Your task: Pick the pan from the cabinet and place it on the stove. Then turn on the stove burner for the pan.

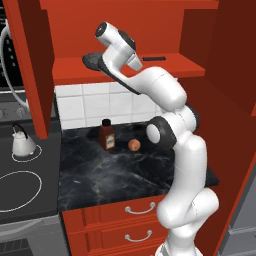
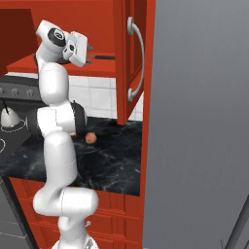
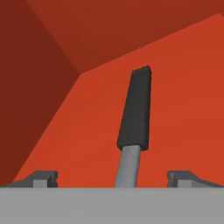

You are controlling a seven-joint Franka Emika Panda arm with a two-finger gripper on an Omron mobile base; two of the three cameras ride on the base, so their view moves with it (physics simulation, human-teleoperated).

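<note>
The pan (image 1: 97,62) is being kept on the cabinet (image 1: 165,70) shelf, its handle (image 3: 135,109) lying lengthwise straight ahead, centred between the spread jaws of the empty gripper (image 3: 113,177).

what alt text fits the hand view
A pan's black handle on a grey stem lies on the red cabinet floor, running away from the camera. The open claw has one fingertip on either side of the stem.
</note>
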